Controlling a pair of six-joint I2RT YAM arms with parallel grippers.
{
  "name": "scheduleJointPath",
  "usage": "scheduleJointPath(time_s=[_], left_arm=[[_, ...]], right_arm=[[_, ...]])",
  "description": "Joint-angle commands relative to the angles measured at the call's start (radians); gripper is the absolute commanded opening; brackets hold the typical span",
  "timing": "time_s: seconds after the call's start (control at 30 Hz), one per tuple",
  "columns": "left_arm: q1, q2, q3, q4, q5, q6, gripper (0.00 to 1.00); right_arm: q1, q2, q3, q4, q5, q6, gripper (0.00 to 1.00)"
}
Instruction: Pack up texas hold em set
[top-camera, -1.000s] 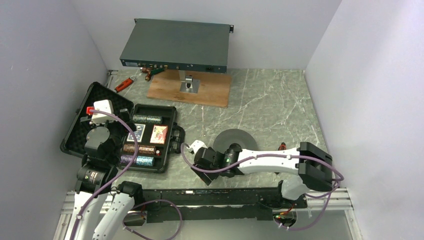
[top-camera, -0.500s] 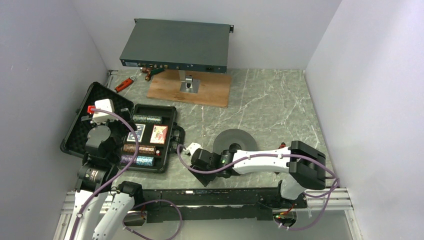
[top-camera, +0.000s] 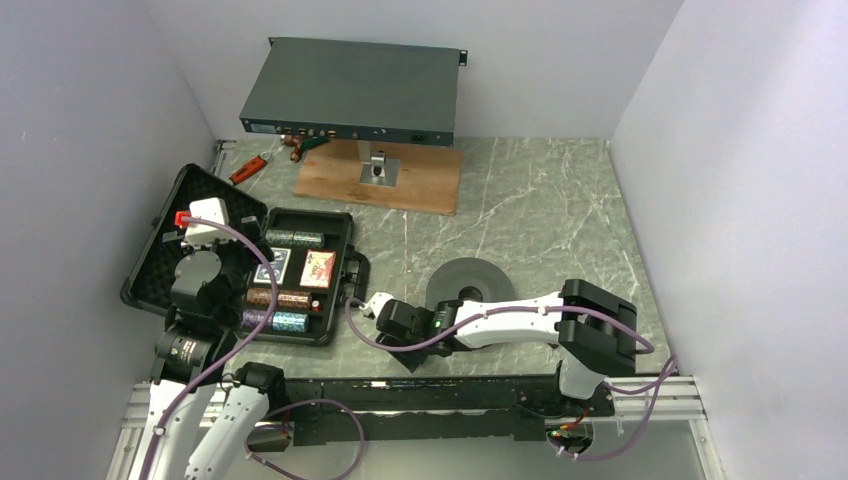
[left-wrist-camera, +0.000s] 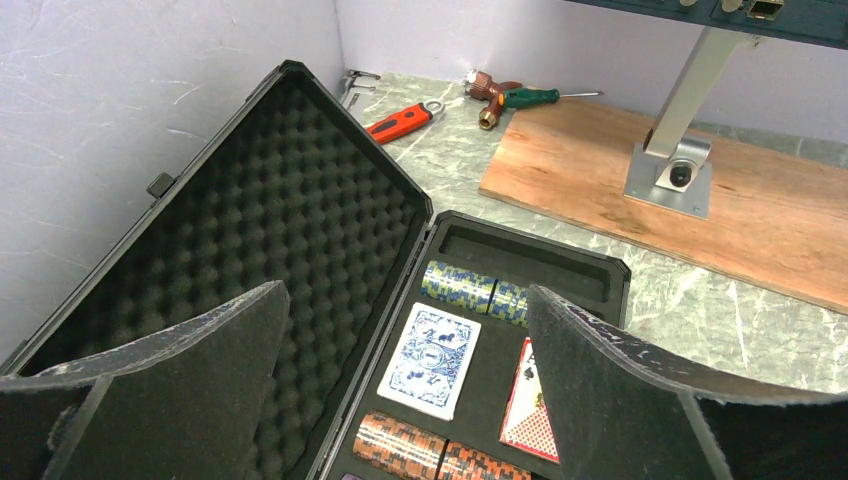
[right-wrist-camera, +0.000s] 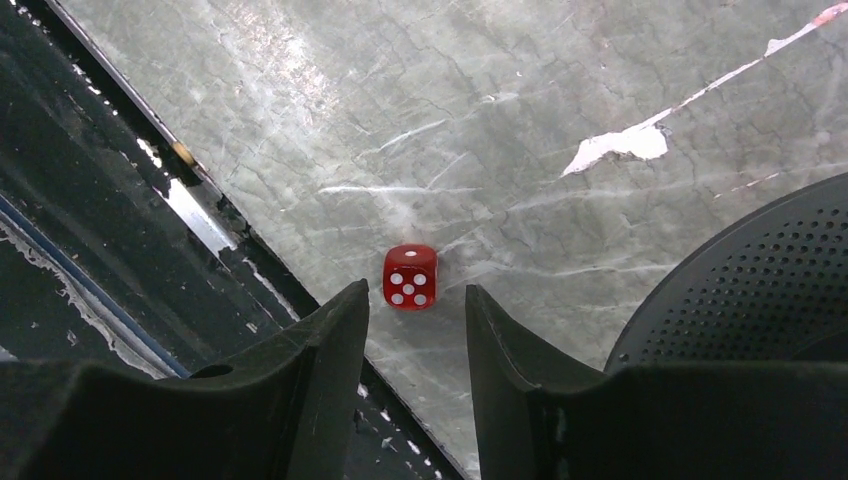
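1. Since a second ago the right arm has slid toward the left of the overhead view, lowering toward the die. The left arm has not moved.
2. The right gripper (right-wrist-camera: 413, 322) is closing and grasps nothing. Its jaws stand apart just below a red die (right-wrist-camera: 410, 277), not touching it.
3. The die lies on the table (top-camera: 540, 210), centre of the right wrist frame, showing five pips.
4. The black rail (right-wrist-camera: 100, 230) at the table's edge runs diagonally just left of the die, so there is little spare room on that side. The foam ring (right-wrist-camera: 760, 290) fills the lower right, near but apart from the die.
5. The left gripper (left-wrist-camera: 405, 292) is spread wide and empty, hovering over the open case.
6. Done, by my reckoning: chip stacks (left-wrist-camera: 470, 285), a blue deck (left-wrist-camera: 432, 358) and a red deck (top-camera: 317, 268) sit in their compartments.
7. Left: the die is still out, and the foam-lined lid (left-wrist-camera: 300, 210) stands open at the left of the frame. I cannot see a yellow disc anywhere.
8. Room: there is bare table between case and ring, and across the centre. The rack box (top-camera: 350, 90) and wooden board (top-camera: 380, 180) sit together at the upper middle.
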Motion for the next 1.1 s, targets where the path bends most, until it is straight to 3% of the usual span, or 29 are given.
scheduleJointPath(time_s=[0.0, 1.07], left_arm=[[0.004, 0.000, 0.003, 0.036, 0.011, 0.014, 0.95], [0.004, 0.011, 0.005, 0.036, 0.015, 0.016, 0.95]], right_arm=[[0.004, 0.003, 0.035, 0.040, -0.023, -0.022, 0.43], [0.004, 0.008, 0.065, 0.019, -0.015, -0.030, 0.18]])
